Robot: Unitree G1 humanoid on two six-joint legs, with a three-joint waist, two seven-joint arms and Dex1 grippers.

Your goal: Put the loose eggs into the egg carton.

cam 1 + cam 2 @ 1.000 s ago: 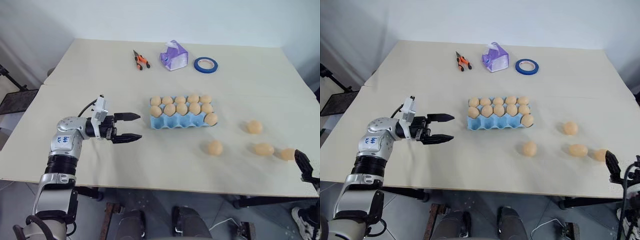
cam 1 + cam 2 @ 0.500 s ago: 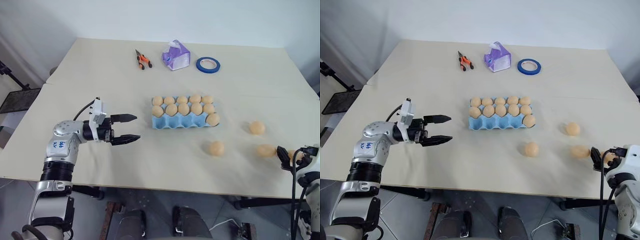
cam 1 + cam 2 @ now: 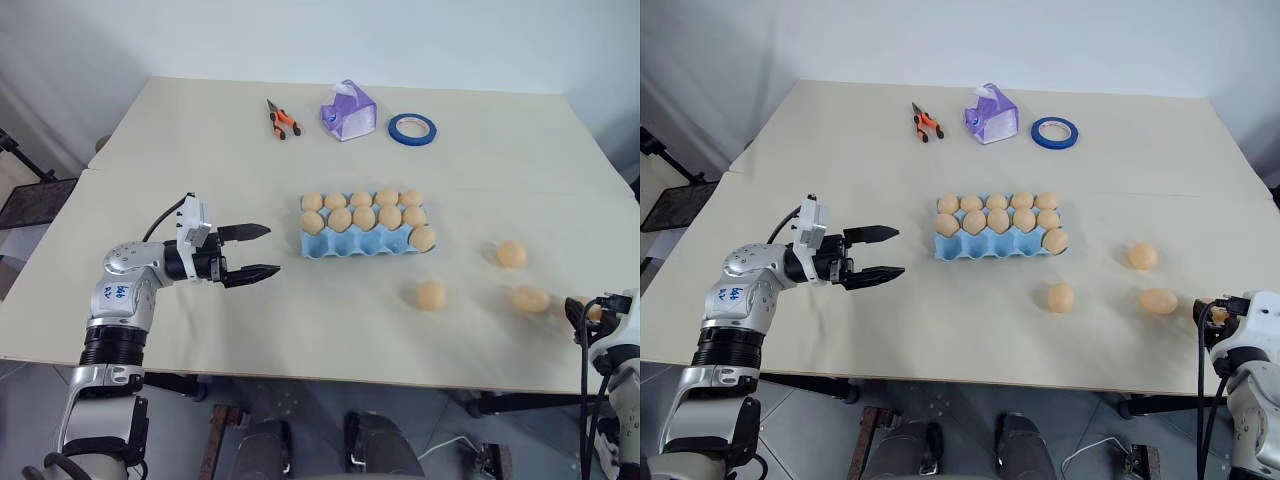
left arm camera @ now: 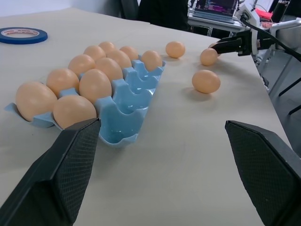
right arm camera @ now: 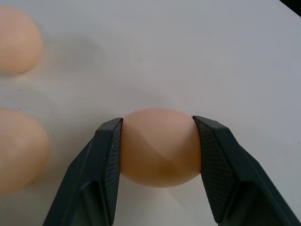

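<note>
Right wrist view shows right gripper (image 5: 157, 136) jaws clamped on egg (image 5: 160, 147) at near right surface (image 3: 200, 160) edge. Left gripper (image 3: 262, 250) jaws wide open, empty, left of egg carton (image 3: 360, 243); three loose eggs (image 3: 431, 295) between carton and right gripper, unobstructed.

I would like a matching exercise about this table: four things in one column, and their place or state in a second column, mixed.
Things:
1. right gripper
2. left gripper
3. blue tape roll
4. egg carton

States:
a. open, holding nothing
b. lies flat beside the purple tissue pack
c. shut on a loose egg
d. near row of cups mostly empty

Pairs: 1-c, 2-a, 3-b, 4-d
</note>
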